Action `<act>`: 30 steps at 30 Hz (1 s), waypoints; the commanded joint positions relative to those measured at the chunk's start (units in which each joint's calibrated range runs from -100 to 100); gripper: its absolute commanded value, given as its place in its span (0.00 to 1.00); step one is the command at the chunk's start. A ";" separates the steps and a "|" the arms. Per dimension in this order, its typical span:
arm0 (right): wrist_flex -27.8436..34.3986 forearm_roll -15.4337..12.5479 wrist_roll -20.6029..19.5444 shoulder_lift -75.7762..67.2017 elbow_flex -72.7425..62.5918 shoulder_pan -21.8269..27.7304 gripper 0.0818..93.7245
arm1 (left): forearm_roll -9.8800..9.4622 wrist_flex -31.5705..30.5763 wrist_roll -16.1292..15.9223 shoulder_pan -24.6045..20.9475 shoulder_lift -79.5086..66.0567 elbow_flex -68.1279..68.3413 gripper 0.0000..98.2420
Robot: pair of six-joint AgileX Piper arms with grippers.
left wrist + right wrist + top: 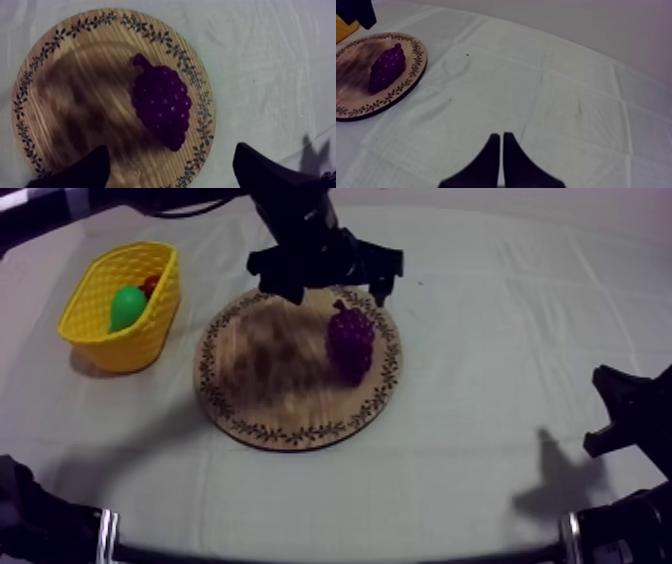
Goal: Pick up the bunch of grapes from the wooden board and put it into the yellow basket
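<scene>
A purple bunch of grapes (351, 340) lies on the right part of the round wooden board (250, 393), stem toward the far side. My left gripper (325, 285) hangs open just beyond the board's far rim, above and behind the grapes. In the left wrist view the grapes (161, 101) lie on the board (65, 95) ahead of my wide-apart fingers (85, 170). The yellow basket (125, 310) stands left of the board. My right gripper (499, 160) rests shut over bare cloth at the right side, far from the grapes (386, 67).
Inside the basket lie a green pear (126, 306) and a small red fruit (150, 284). My right arm (625, 413) sits low at the table's right edge. Creased cloth stretches right of the board.
</scene>
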 commanded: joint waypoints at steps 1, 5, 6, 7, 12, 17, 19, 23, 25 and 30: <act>-0.03 0.01 -0.01 -0.01 -0.03 -0.02 0.00 | 0.15 0.19 0.31 -0.09 1.52 -1.14 0.97; -0.03 0.01 -0.01 -0.01 -0.03 -0.02 0.00 | 0.30 0.72 1.21 -0.20 4.53 -2.67 0.97; -0.03 0.01 -0.01 -0.01 -0.03 -0.02 0.00 | 0.32 0.80 1.50 -0.19 5.34 -2.93 0.97; -0.03 0.01 -0.01 -0.01 -0.03 -0.02 0.00 | 0.33 0.85 1.82 -0.19 6.16 -3.24 0.98; -0.03 0.01 -0.01 -0.01 -0.03 -0.02 0.00 | 0.35 1.11 3.29 -0.31 10.61 -5.83 0.97; -0.03 0.01 -0.01 -0.01 -0.03 -0.02 0.00 | 0.22 3.04 4.64 -0.57 15.28 -9.53 0.97; -0.03 0.01 -0.01 -0.01 -0.03 -0.02 0.00 | 0.16 3.66 5.03 -0.65 17.03 -10.85 0.97; -0.03 0.01 -0.01 -0.01 -0.03 -0.02 0.00 | 0.07 4.17 5.30 -0.93 20.20 -13.25 0.96; -0.03 0.01 -0.01 -0.01 -0.03 -0.02 0.00 | 0.13 4.86 5.10 -1.03 21.61 -14.63 0.95; -0.03 0.01 -0.01 -0.01 -0.03 -0.02 0.00 | 0.41 7.43 4.47 -1.17 24.35 -17.76 0.89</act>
